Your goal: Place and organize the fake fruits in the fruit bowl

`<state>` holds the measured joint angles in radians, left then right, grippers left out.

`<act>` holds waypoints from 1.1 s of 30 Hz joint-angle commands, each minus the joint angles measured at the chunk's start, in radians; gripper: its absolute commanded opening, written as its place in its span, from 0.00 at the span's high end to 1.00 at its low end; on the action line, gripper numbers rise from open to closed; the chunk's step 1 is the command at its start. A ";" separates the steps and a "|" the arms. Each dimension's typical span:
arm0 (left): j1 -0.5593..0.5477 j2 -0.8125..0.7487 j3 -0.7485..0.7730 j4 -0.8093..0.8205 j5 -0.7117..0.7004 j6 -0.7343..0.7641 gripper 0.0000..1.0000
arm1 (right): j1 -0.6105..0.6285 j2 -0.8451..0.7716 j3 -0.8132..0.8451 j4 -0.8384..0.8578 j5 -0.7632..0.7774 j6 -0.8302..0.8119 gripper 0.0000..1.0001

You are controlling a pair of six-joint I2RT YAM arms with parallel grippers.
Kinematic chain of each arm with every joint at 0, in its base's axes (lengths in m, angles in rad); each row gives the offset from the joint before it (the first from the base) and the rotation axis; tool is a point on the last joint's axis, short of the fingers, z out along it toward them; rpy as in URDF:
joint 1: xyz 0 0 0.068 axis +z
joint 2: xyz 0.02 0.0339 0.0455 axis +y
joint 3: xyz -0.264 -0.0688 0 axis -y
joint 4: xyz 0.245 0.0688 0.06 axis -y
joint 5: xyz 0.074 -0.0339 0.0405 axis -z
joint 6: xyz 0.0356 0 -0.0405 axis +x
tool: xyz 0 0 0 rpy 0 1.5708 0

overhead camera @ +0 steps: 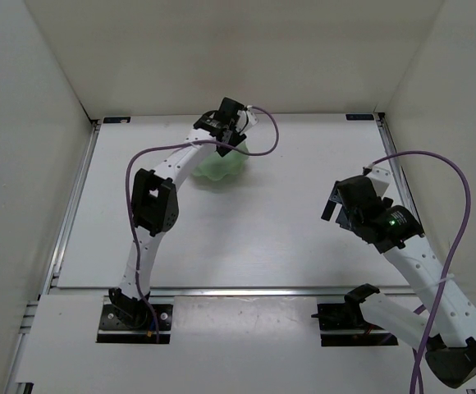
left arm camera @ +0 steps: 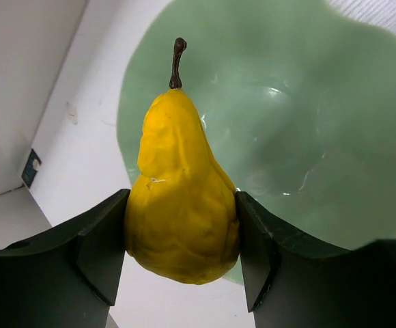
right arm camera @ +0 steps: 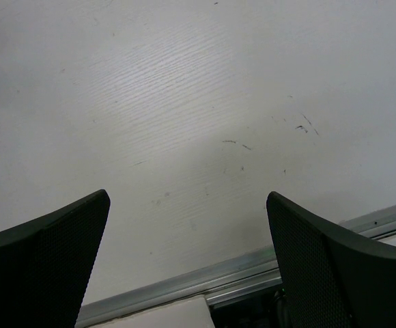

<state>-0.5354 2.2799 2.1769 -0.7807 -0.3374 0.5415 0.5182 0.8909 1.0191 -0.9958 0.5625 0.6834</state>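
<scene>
pear [left arm camera: 181,198] clamped in left gripper [left arm camera: 181,239]: both fingers [left arm camera: 99,253] press on its fat lower half, one each side, no gap showing. Jaws closed down to pear width, nothing else in them

pear points away from the wrist cam, stem [left arm camera: 177,63] leading. Narrow end and stem lie over the bowl [left arm camera: 300,102], fat end back over the bowl's near rim and the table [left arm camera: 82,137]. Looks held above the bowl, not resting in it, but contact can't be confirmed from this angle

bowl: pale green, glossy inside, wavy rim. Top view puts it at the far side of the table, left of centre, near the back wall. Left arm reaches out over it, wrist right above the far part of the bowl. Pear itself doesn't show from the top, hidden under the wrist

right gripper [right arm camera: 188,266]: jaws wide apart, holding nothing, only bare tabletop between the fingers. It hangs over the right side of the table, well apart from the bowl and the left arm. A metal rail [right arm camera: 252,277] along the table edge crosses the bottom of its wrist view

purple cable [overhead camera: 264,135] loops off the left wrist beside the bowl, and another runs along the right arm
</scene>
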 commanded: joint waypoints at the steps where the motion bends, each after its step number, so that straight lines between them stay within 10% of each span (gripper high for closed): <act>1: -0.009 -0.005 0.015 0.009 -0.006 -0.003 0.32 | 0.003 -0.004 0.044 -0.014 0.031 0.018 0.00; 4: 0.002 -0.005 -0.006 0.009 -0.020 -0.015 0.00 | 0.003 -0.004 0.044 -0.014 0.031 0.018 0.00; 19: 0.031 -0.359 -0.173 0.009 -0.244 -0.107 0.00 | 0.003 -0.015 0.016 -0.004 0.002 0.027 0.00; 24: 0.251 -0.542 -0.408 -0.081 -0.241 -0.214 0.00 | 0.003 -0.024 -0.016 0.046 -0.032 0.027 0.00; 33: 0.791 -0.606 -0.668 -0.345 0.204 -0.400 0.00 | -0.006 0.115 -0.008 0.114 -0.128 -0.027 0.00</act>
<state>0.1959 1.7306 1.6249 -1.0019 -0.2920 0.2150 0.5163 0.9665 0.9878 -0.9234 0.4725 0.6849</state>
